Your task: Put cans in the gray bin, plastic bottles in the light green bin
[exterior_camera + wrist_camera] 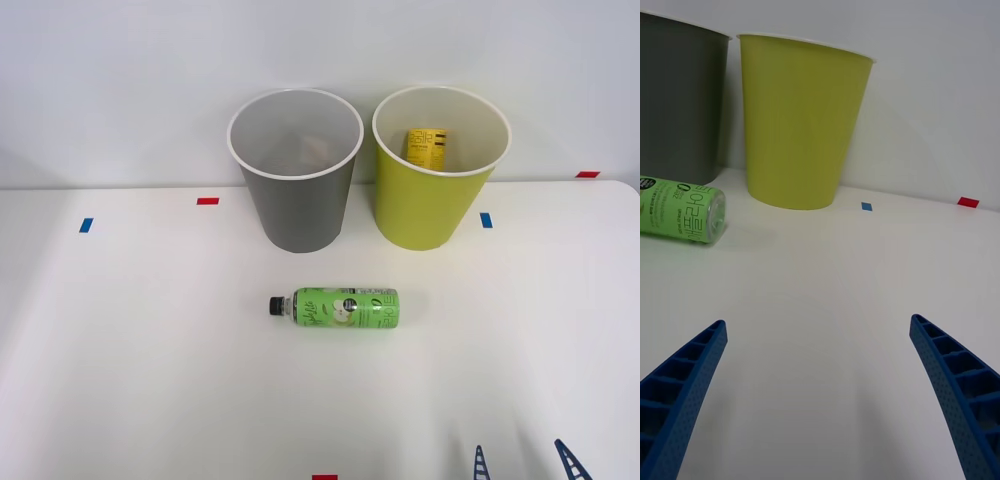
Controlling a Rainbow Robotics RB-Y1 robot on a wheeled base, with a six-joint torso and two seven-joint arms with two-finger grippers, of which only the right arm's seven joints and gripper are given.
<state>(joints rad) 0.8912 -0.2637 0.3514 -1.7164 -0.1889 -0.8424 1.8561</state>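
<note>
The right claw [525,462] sits at the lower right edge of the front view, released and empty, its two blue fingers [681,390] spread wide over bare white surface [150,350]. Up and left of it, near the middle of the frame, the green bottle [340,307] lies on its side with its black cap pointing left, well apart from the claw and just below the two bins. Above it stand the gray bin [300,205] at centre and the light green bin [432,200] to its right, side by side. The yellow bottle [426,148] already rests inside the light green bin, so I judge the bottle half of the job half done; the green bottle is left. Something pale lies in the gray bin, too dim to name. The front view alone looks down into the bins; the wrist view gives their outer walls and the bottle's base end at its left edge.
</note>
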